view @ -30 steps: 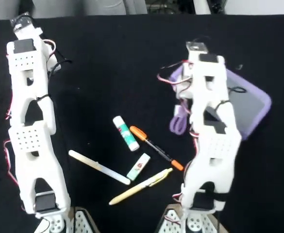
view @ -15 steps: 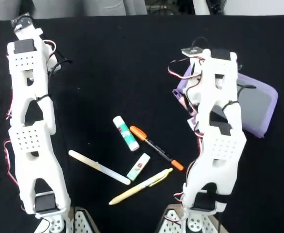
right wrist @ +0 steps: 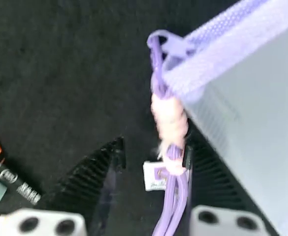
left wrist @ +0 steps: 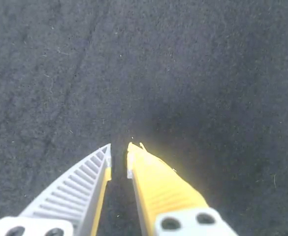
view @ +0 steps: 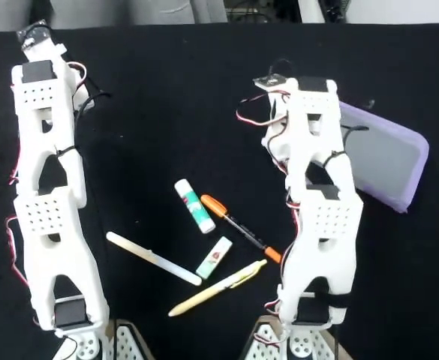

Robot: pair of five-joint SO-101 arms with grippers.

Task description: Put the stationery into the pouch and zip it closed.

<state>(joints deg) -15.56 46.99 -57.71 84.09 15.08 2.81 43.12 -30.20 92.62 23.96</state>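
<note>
The purple pouch lies flat at the right of the black table, partly under my right arm. In the right wrist view my right gripper is open, its black fingers astride the pouch's purple zipper cord, which rests against one finger next to the pouch's corner. A glue stick, an orange pen, a white stick, an eraser and a yellow pen lie loose between the arms. My left gripper is slightly open, holding nothing, above bare cloth.
My left arm stretches along the table's left side up to the far left corner. The far edge of the table runs along the top of the high view. Open black cloth lies between the arms behind the stationery.
The right arm's wrist swung right, then back left. The pouch shifted slightly right and lies flatter. The purple cord seen left of the arm is now hidden under it. The left arm kept still.
</note>
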